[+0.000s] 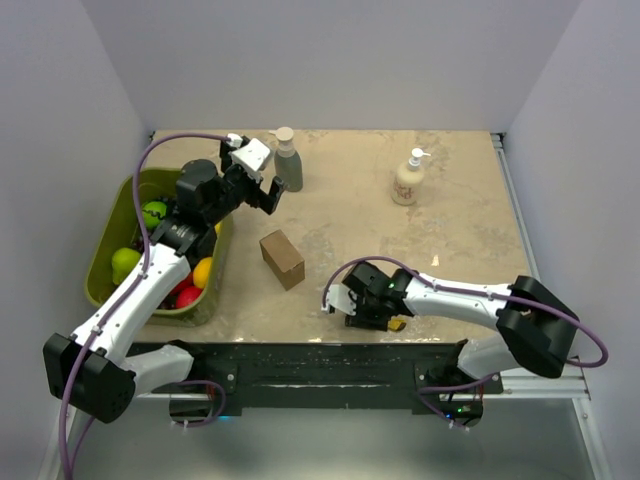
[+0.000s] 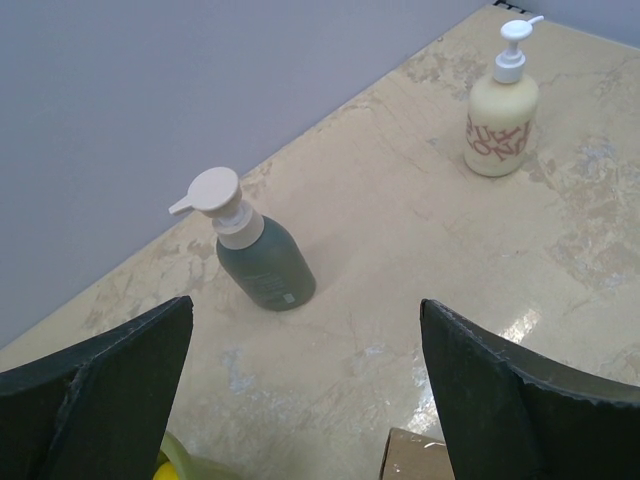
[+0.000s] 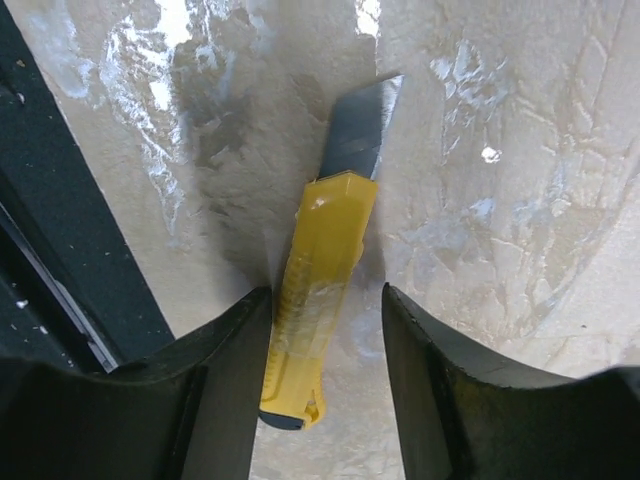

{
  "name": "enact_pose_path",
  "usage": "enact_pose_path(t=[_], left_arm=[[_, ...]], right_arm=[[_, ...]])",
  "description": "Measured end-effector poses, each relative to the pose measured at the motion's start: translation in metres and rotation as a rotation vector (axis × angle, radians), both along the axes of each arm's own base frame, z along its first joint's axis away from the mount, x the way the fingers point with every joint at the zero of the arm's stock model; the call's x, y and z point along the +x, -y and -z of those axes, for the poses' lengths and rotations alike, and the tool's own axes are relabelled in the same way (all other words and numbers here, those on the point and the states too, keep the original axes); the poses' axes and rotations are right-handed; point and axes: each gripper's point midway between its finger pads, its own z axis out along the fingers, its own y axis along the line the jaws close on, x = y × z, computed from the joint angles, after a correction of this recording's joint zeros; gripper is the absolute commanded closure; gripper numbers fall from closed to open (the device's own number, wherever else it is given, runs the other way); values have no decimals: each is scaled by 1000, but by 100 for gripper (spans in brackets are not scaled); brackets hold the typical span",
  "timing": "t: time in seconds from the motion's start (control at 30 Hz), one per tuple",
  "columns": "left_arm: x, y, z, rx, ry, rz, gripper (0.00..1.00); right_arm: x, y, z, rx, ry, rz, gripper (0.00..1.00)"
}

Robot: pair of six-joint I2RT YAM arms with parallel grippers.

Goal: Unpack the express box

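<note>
The express box (image 1: 282, 258), a small brown carton, stands closed on the table left of centre; only its corner shows in the left wrist view (image 2: 410, 455). My left gripper (image 1: 268, 195) is open and empty, raised above and behind the box (image 2: 305, 310). My right gripper (image 1: 385, 318) is low at the table's front edge, open, with its jaws astride a yellow utility knife (image 3: 325, 270) lying flat with its blade extended. The left finger (image 3: 235, 360) touches the handle, and the right finger (image 3: 430, 370) stands apart from it. The knife's end also shows in the top view (image 1: 398, 325).
A green bin (image 1: 110, 240) of coloured fruit sits at the left edge. A grey-green pump bottle (image 1: 288, 165) (image 2: 262, 262) and a cream pump bottle (image 1: 409, 180) (image 2: 502, 120) stand at the back. The black front rail (image 3: 70, 230) runs beside the knife.
</note>
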Motion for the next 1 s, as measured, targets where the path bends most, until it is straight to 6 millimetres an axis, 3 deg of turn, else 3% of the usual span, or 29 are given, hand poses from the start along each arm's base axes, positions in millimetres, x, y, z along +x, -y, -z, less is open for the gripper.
enact_pose_path(t=[0.03, 0.07, 0.2, 0.27, 0.33, 0.47, 0.63, 0.73, 0.8, 1.0], left_arm=[[0, 0, 0, 0, 0, 0, 0], [0, 0, 0, 0, 0, 1, 0], [0, 0, 3, 1, -6, 5, 7], [-2, 0, 9, 1, -21, 22, 4], [-2, -2, 12, 1, -34, 36, 4], [-7, -2, 23, 19, -55, 85, 6], [-42, 1, 39, 82, -22, 204, 13], [-66, 6, 33, 140, 47, 293, 19], [-80, 16, 30, 195, 79, 366, 18], [-128, 58, 33, 401, 231, 642, 19]], right_arm=[[1, -1, 0, 2, 4, -4, 67], [2, -2, 0, 5, 10, -6, 71], [8, -1, -3, -3, 42, -13, 80], [10, 0, -9, -4, 60, -15, 82], [12, -1, -21, 11, 71, -25, 84], [24, -18, -66, 121, 110, -25, 88], [54, -31, -119, 253, 119, 45, 87], [75, -35, -143, 304, 92, 95, 87], [87, -41, -156, 339, 59, 113, 87], [83, -62, -173, 423, -94, 96, 87]])
